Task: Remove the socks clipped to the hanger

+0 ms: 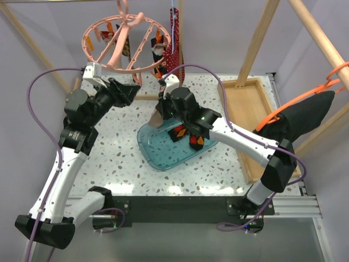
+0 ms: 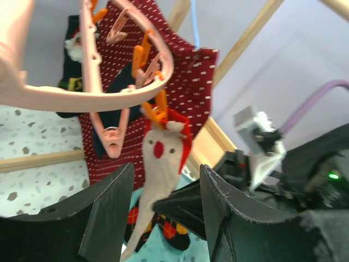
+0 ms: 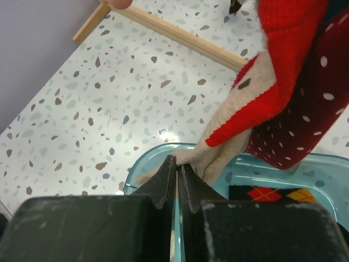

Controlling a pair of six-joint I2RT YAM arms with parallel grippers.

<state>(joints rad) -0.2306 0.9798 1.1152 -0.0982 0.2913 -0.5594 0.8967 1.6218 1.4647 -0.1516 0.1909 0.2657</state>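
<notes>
The salmon-pink ring hanger [image 1: 122, 41] hangs at the back left and fills the top of the left wrist view [image 2: 82, 93]. A pale sock with a red motif [image 2: 161, 164] hangs from an orange clip [image 2: 158, 112] on the ring. My right gripper [image 3: 177, 164] is shut on the lower end of that sock [image 3: 240, 114], just above the blue tray [image 1: 158, 158]. My left gripper [image 2: 166, 218] is open and empty, level with the sock's upper half but not touching it. Argyle socks [image 1: 188, 136] lie in the tray. Another dark sock [image 2: 73, 49] is clipped to the ring.
A large red white-dotted garment [image 1: 175, 43] hangs right behind the pale sock. A wooden tray [image 1: 248, 109] sits at the right. An orange hanger with black cloth [image 1: 305, 114] hangs at the far right. Wooden frame posts [image 1: 259, 38] stand around the table.
</notes>
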